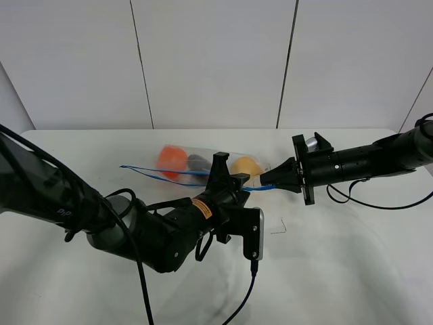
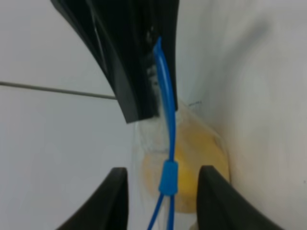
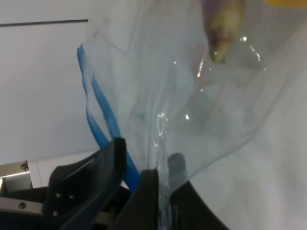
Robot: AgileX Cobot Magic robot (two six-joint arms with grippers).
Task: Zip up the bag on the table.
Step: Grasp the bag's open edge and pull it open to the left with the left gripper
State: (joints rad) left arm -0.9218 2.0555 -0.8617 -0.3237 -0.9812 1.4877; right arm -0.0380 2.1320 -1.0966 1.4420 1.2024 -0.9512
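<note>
Lying near the middle of the table (image 1: 352, 271), the bag (image 1: 203, 152) holds an orange (image 1: 172, 159), an eggplant (image 1: 198, 162) and a yellow fruit (image 1: 247, 165). The right gripper (image 1: 265, 179) is clamped on the bag's end beside the blue zip strip (image 1: 155, 172). The left gripper (image 1: 229, 175) straddles the slider (image 2: 169, 177), jaws apart with gaps on both sides. A thin dark mark (image 1: 279, 229) lies just beside the left arm. White tabletop stretches wide toward the straight edges.

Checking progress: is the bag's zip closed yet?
Mostly open: the zip strip runs joined on one side of the slider, but splits into two tracks on the other.
</note>
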